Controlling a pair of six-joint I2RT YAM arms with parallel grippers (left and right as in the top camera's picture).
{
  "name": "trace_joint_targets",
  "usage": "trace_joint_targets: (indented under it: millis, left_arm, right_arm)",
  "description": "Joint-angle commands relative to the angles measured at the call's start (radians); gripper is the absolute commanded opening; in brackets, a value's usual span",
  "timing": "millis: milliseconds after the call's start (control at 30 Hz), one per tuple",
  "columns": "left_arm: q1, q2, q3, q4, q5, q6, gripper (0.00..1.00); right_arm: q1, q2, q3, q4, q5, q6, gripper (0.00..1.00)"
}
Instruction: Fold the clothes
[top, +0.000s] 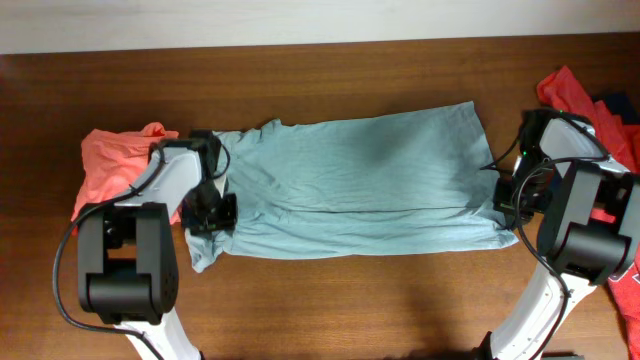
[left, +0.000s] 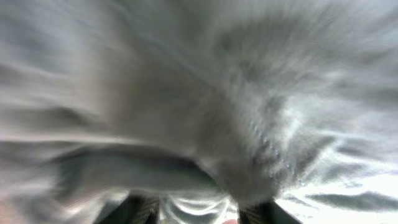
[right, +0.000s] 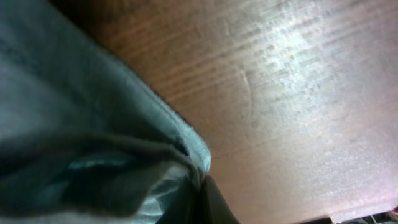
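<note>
The pale grey-blue short-sleeved cotton T-shirt (top: 370, 175) lies stretched lengthways across the middle of the brown wooden table (top: 330, 70), mostly flat, with a long crease running along its near side and a sleeve poking out at the left near corner. The left claw (top: 210, 210) sits low over that end of the shirt; up close its dark fingers (left: 140, 211) stand partly apart, blurred fabric bulging in the gap, with nothing visibly pinched. At the other end the right claw (top: 508, 195) is down at the near corner of the hem, closed tight with the edge of the cloth nipped between its tips (right: 204, 196). A crumpled coral-orange T-shirt (top: 115, 160) lies just behind the left arm, touching the grey-blue one. A red garment (top: 570, 95) is heaped at the table's right edge, with a bit of navy cloth (top: 618, 115) beside it.
</note>
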Motion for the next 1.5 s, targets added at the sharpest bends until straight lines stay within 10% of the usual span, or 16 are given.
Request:
trace_joint_targets:
  millis: [0, 433, 900, 1467]
  left_arm:
    - [0.006, -0.050, 0.076, -0.019, -0.052, 0.010, 0.50]
    - [0.006, -0.083, 0.108, -0.088, -0.052, 0.010, 0.53]
    - [0.006, -0.140, 0.285, -0.034, -0.049, 0.042, 0.64]
    - [0.038, 0.012, 0.302, 0.549, 0.070, 0.243, 0.71]
  right_arm:
    - [-0.028, -0.039, 0.018, -0.018, 0.002, 0.009, 0.04]
    - [-0.072, -0.039, 0.017, -0.053, 0.003, 0.012, 0.10]
    - [-0.071, -0.208, 0.030, -0.062, -0.050, -0.019, 0.48]
    - [-0.071, -0.468, 0.042, 0.006, -0.216, -0.068, 0.47]
